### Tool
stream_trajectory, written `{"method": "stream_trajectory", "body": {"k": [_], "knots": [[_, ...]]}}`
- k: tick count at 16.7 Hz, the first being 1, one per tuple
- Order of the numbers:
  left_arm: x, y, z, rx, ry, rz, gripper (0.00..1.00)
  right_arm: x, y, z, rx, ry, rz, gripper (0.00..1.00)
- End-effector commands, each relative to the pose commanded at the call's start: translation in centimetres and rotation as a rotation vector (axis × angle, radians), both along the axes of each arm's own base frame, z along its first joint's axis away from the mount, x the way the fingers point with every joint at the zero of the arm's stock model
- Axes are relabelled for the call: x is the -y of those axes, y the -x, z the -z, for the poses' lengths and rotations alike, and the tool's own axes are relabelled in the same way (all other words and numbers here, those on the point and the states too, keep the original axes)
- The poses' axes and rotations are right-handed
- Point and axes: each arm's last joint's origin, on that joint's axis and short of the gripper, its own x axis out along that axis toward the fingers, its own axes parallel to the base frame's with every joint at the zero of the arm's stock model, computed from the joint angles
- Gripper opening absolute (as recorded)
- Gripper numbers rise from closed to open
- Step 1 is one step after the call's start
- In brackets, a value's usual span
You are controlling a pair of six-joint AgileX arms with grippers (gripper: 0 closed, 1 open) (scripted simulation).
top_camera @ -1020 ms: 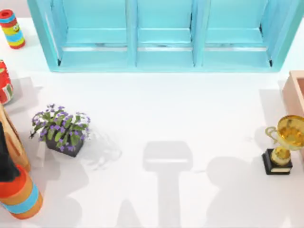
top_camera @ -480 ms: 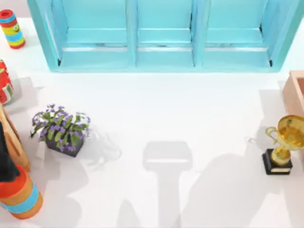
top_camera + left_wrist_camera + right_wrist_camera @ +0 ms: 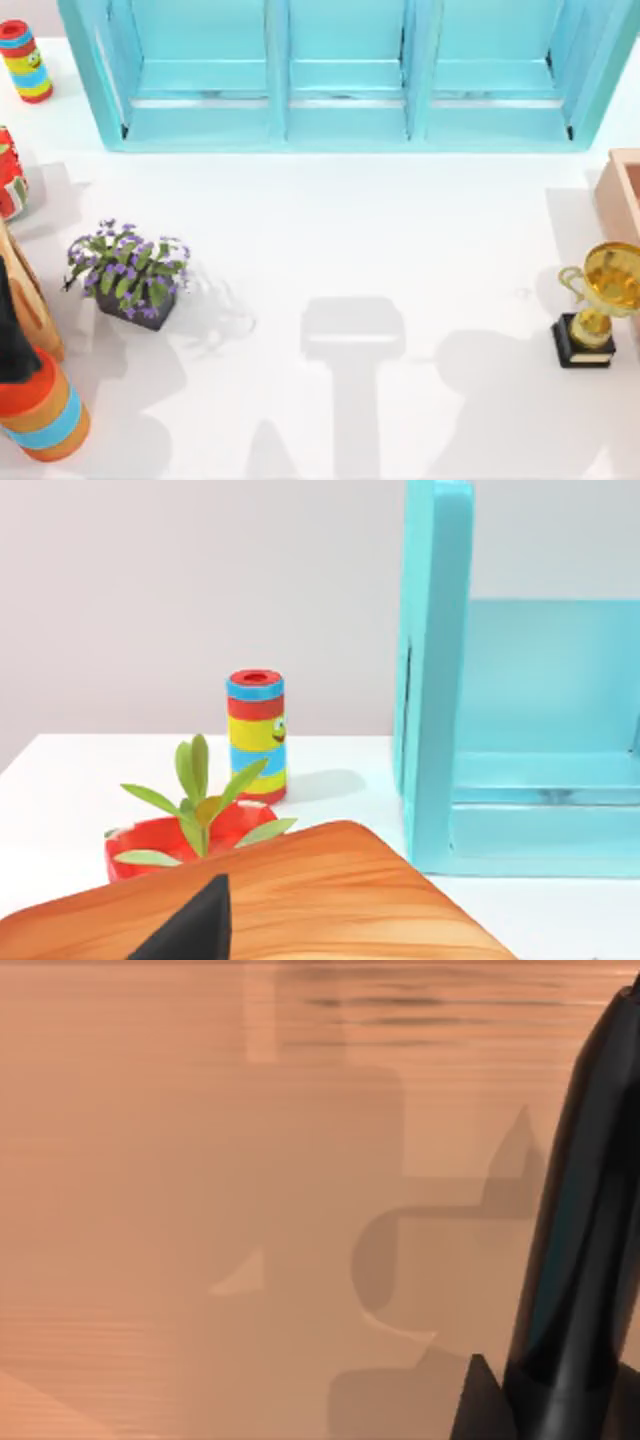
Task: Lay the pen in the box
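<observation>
Two grippers are at work off the table's edges, and for neither can I tell whether it is wide, narrow or holding.

At the far left of the top view stand a striped can [image 3: 25, 60], a red pot [image 3: 8, 175], a wooden board [image 3: 30, 290] and an orange-and-blue cylinder [image 3: 45, 415]. In the left wrist view, a dark tip of the left gripper [image 3: 190, 925] hangs over the board, with the pot and can beyond it. Just right of the board sits a purple-flowered plant [image 3: 125, 272]. A teal shelf [image 3: 345, 75] spans the back of the table.

At the right stands a gold trophy [image 3: 597, 300], and just behind it, at the table's right edge, is the tan box [image 3: 620, 195]. The right wrist view looks at the box's inner surface, where the glossy black pen [image 3: 580, 1240] rises close by the right gripper [image 3: 475, 1400]. Whether the pen touches the box is unclear.
</observation>
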Motion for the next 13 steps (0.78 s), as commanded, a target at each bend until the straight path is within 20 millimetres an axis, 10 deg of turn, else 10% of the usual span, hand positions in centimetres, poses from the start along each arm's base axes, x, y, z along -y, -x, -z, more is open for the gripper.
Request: {"method": "stream_trajectory", "body": {"k": [13], "knots": [[0.0,0.0,0.0,0.0,0.0,0.0,1.0,0.0,0.0,0.0,0.0,0.0,0.0,0.9]]}}
